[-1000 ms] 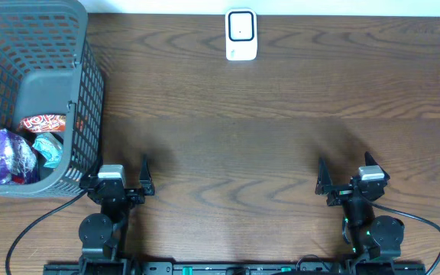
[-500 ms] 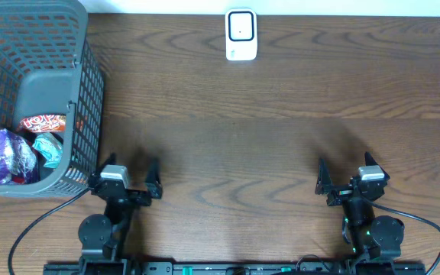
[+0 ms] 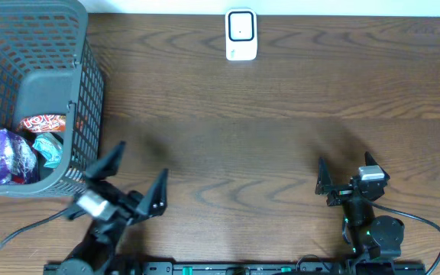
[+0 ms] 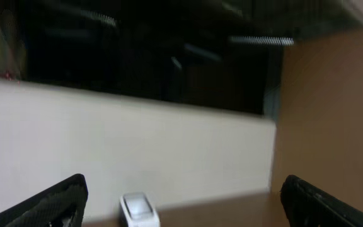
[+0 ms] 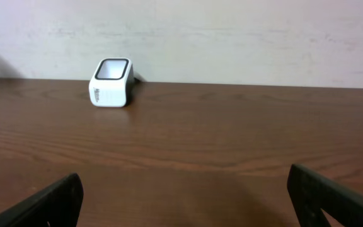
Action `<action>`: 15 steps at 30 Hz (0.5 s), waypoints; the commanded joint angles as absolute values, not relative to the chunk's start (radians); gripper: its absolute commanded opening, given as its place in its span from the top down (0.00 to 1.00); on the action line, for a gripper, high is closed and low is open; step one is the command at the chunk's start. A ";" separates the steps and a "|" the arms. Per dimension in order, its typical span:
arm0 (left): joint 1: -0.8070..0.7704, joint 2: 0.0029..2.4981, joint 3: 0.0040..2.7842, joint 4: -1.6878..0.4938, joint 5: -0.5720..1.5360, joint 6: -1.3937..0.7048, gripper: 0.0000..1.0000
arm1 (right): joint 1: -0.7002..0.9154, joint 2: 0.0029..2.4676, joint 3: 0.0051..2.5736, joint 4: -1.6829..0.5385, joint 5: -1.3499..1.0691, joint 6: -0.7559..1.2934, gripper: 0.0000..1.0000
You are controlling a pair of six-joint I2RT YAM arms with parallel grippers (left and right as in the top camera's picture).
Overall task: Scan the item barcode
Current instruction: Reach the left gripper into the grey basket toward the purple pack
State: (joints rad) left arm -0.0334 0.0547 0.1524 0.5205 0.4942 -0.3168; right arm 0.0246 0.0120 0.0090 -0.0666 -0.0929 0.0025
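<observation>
Snack packets (image 3: 10, 156) wait in the basket (image 3: 92, 92) just left of your left gripper (image 3: 134, 177), which, jaws spread wide and empty, has just lifted and swung away from them, with the scanner (image 3: 241, 34) well ahead.

Nothing fully legible. White lettering on red snack packet (image 3: 41, 121) in grey plastic mesh basket (image 3: 90, 99): too small to read. Grey print on side of white box-shaped barcode scanner (image 5: 111, 84): blurred, unreadable. No other markings.
</observation>
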 commanded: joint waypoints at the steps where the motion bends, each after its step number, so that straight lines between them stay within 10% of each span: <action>1: -0.029 0.167 0.359 0.532 0.387 -0.238 0.02 | 0.033 0.007 0.006 -0.070 -0.088 -0.009 0.01; 8: -0.029 0.627 0.855 0.460 0.207 0.012 0.02 | 0.033 0.007 0.006 -0.070 -0.088 -0.009 0.01; 15: 0.067 1.129 1.589 -0.268 -0.113 0.246 0.02 | 0.033 0.007 0.006 -0.069 -0.088 -0.009 0.01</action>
